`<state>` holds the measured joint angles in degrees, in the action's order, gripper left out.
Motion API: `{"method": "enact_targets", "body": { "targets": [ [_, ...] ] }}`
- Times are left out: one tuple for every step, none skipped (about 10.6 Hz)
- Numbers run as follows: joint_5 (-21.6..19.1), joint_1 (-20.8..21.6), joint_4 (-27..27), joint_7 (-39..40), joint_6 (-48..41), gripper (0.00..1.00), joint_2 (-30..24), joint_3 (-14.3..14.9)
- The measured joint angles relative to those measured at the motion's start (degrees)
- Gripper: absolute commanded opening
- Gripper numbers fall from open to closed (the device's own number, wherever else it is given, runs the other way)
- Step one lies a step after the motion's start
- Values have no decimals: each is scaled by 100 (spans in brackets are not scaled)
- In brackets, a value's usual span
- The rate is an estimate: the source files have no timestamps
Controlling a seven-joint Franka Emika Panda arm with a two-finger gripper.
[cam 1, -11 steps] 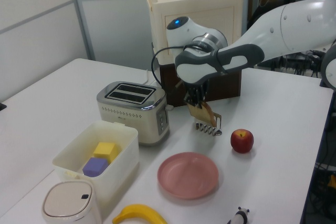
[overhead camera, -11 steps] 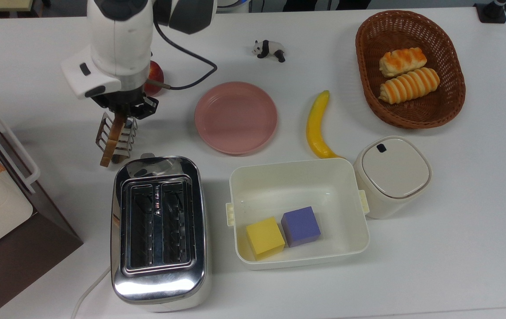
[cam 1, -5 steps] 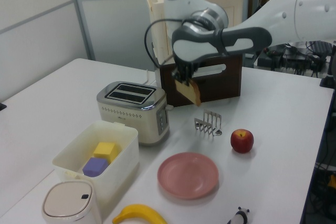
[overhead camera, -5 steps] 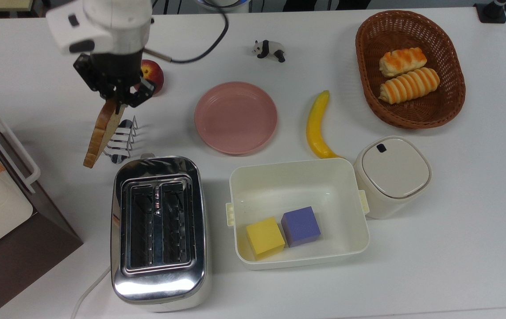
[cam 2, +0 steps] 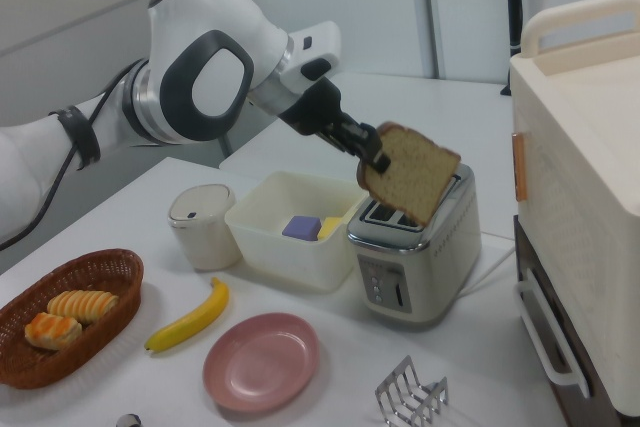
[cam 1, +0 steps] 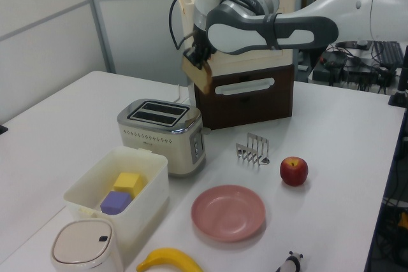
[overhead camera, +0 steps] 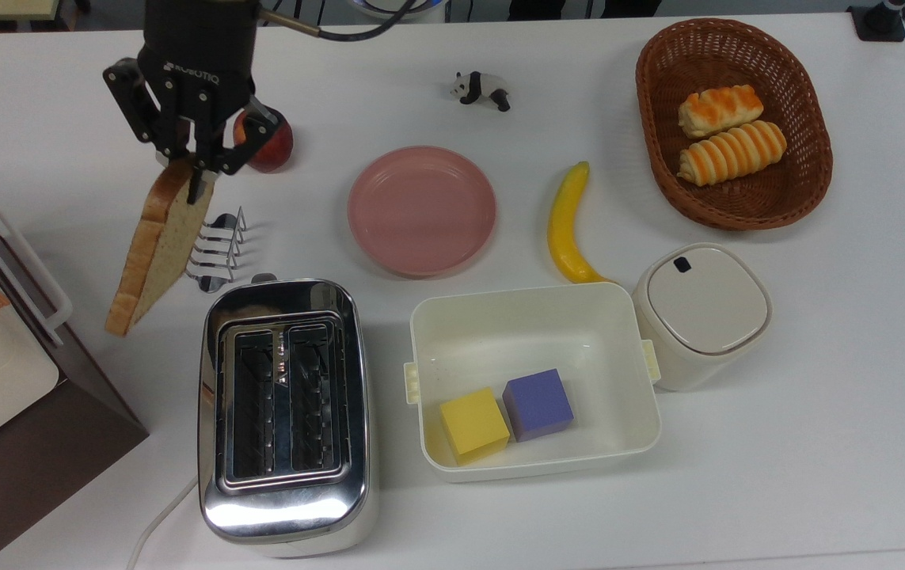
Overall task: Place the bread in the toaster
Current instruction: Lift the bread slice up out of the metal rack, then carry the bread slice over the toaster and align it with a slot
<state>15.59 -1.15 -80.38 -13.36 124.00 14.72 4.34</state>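
Since a second ago the claw (overhead camera: 197, 162) has lifted the bread (overhead camera: 153, 247) out of the toast rack (overhead camera: 218, 249) and carried it up high; the rack now stands bare on the surface (overhead camera: 816, 412). The arm's wrist has tilted too, so the top view now looks along the black claw body instead of the white flange.

Claw is closed narrow on the middle of one edge of the bread, slice pinched between both fingers. Bread hangs in the air, clear of everything. In the top view its long axis runs from the claw down toward the lower left, free end pointing at the brown cabinet (overhead camera: 32, 412); it sits left of the rack and above-left of the toaster (overhead camera: 284, 412). In the right view the slice (cam 2: 410, 185) shows its broad face, tilted, hanging in front of and above the toaster (cam 2: 420, 247) slots. In the left view the bread (cam 1: 196, 73) is up beside the cabinet, higher than the toaster (cam 1: 162, 133).

Toaster slots are open, nothing across them. Around: red apple (overhead camera: 266, 141) just behind the claw, pink plate (overhead camera: 421, 210), banana (overhead camera: 566, 226), panda toy (overhead camera: 481, 88), wicker basket (overhead camera: 658, 142) with two rolls, white tub (overhead camera: 535, 317) holding a yellow block (overhead camera: 473, 423) and a purple block (overhead camera: 538, 404), lidded white canister (overhead camera: 701, 313).
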Motion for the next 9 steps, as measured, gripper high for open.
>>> {"method": "enact_targets", "body": {
  "targets": [
    [0,43,0,0,206,0,28,-35],
    [0,127,0,0,294,0,49,-56],
    [0,243,0,0,307,0,61,-71],
    [0,363,0,-1,307,0,69,-100],
    [0,464,0,-11,307,0,78,-156],
    [0,556,0,-32,308,0,88,-213],
    [0,627,-13,-35,308,0,118,-242],
    [0,664,-22,-35,334,0,188,-253],
    [0,666,-38,-35,507,0,281,-257]
  ]
}}
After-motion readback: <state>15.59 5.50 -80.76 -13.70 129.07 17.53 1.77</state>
